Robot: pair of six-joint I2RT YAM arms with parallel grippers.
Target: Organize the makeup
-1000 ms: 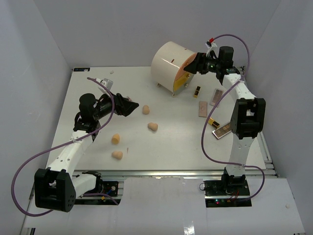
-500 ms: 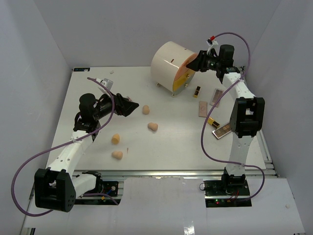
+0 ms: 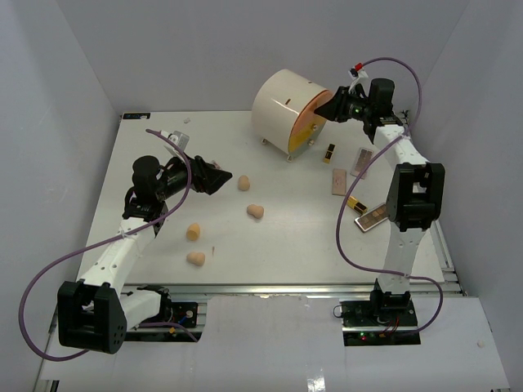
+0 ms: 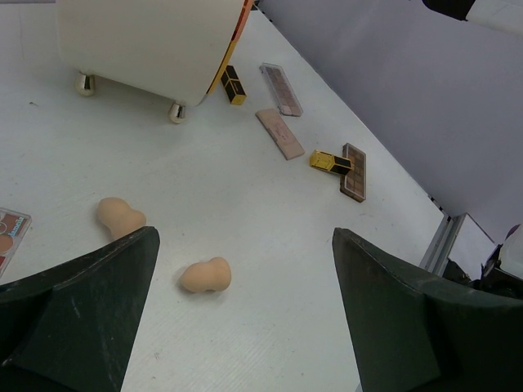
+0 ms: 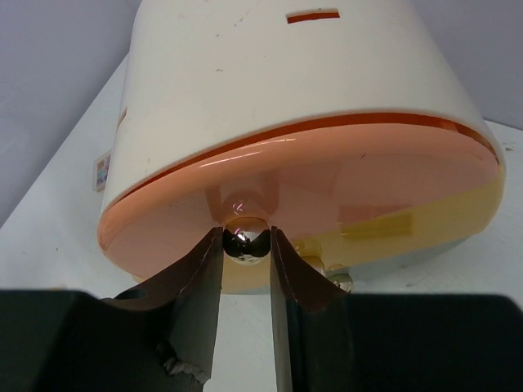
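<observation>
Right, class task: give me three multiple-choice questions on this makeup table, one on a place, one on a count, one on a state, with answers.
1. Where is the right tool? A) at the knob of the round box B) over the sponges C) resting on the table
2. How many sponges lie on the table? A) two B) four C) six
3. How is the left tool? A) shut on a sponge B) shut, empty C) open, empty
Answers: 1 A, it straddles the knob; 2 B, four show from above; 3 C, bare table shows in its wide gap.
</observation>
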